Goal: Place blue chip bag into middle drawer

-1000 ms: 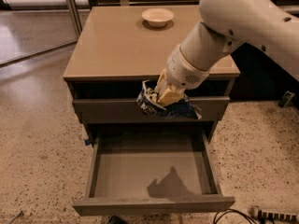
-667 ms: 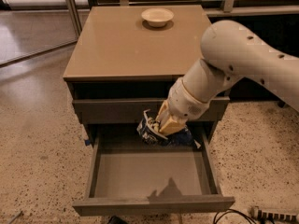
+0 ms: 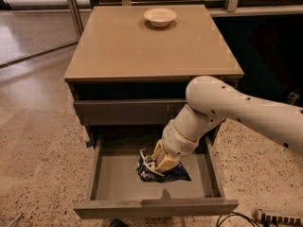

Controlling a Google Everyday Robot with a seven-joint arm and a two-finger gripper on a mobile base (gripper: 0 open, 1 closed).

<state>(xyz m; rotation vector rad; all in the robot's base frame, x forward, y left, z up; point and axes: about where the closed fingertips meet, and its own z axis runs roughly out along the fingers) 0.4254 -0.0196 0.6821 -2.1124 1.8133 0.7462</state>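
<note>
The blue chip bag (image 3: 158,172), dark blue crumpled foil with white print, is down inside the open middle drawer (image 3: 113,181), at or just above its flat grey floor. My gripper (image 3: 158,163) reaches into the drawer from the right on the white arm (image 3: 236,110) and is shut on the bag's top. The drawer is pulled out toward the camera, its plain front (image 3: 156,207) at the bottom of the view.
A cream bowl (image 3: 160,16) sits at the back of the tan cabinet top (image 3: 142,46). A closed grey drawer front (image 3: 123,111) is above the open drawer. Speckled floor surrounds the cabinet; cables (image 3: 265,216) lie at the bottom right.
The arm has lowered the bag from in front of the upper drawer front down into the open middle drawer. The gripper still holds the bag.
</note>
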